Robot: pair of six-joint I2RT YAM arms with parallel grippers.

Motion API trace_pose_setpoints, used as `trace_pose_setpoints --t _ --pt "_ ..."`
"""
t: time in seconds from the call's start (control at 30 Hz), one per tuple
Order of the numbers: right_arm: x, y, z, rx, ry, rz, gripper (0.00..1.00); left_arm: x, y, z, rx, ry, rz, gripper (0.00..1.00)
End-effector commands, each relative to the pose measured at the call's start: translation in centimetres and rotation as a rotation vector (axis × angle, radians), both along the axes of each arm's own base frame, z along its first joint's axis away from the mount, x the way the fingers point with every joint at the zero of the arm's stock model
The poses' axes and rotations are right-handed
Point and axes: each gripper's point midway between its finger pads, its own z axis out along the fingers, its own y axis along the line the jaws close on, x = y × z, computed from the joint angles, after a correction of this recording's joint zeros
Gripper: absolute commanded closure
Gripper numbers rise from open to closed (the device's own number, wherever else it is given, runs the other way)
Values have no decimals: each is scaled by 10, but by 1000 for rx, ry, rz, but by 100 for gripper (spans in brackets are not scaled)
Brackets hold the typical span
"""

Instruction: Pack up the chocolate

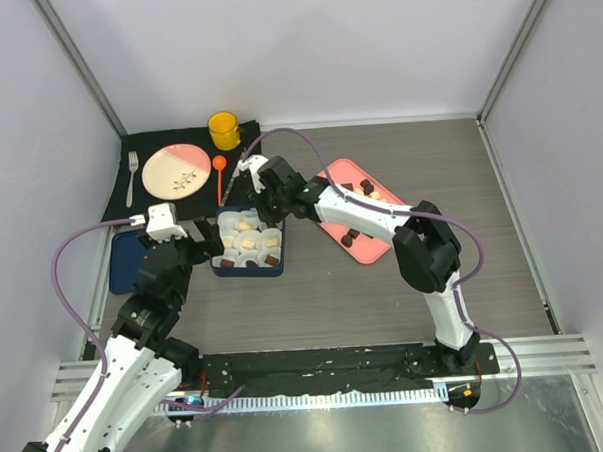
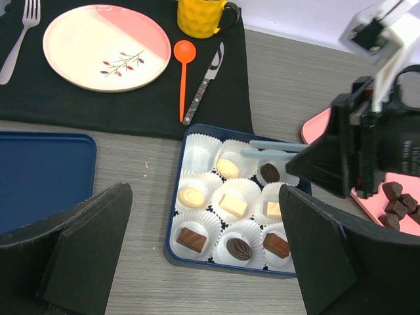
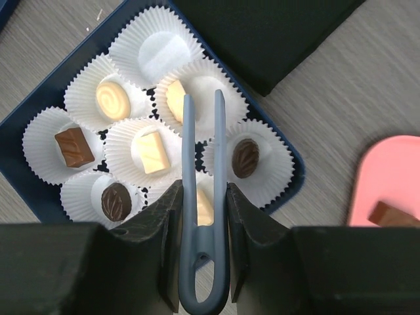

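Observation:
A blue box (image 1: 276,268) holds white paper cups. Most cups hold a dark or cream chocolate (image 2: 233,205); the far-left corner cup (image 2: 197,157) is empty. More dark chocolates (image 1: 352,236) lie on the pink tray (image 1: 331,175). My right gripper (image 3: 202,190) is shut on blue-grey tongs (image 3: 187,138). Their tips hang apart over the box's far row, beside a cream piece (image 3: 174,98), with nothing between them. My left gripper (image 2: 210,256) is open and empty, high at the box's near-left side. It also shows in the top view (image 1: 204,242).
A black mat (image 1: 130,203) at the back left carries a pink-and-cream plate (image 1: 176,170), a fork (image 1: 132,178), a yellow mug (image 1: 224,130), an orange spoon (image 1: 219,168) and a knife (image 2: 205,82). A blue lid (image 1: 126,262) lies left of the box.

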Motion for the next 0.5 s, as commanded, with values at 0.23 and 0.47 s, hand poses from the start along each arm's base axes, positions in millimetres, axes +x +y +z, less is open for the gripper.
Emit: trace_pose_setpoints --t 0.23,0.47 --pt "38 -109 79 12 -157 -234 69 3 0 28 -26 -72 3 0" --pt "48 -184 46 -64 -99 -372 70 4 -1 26 -26 -66 -2 0"
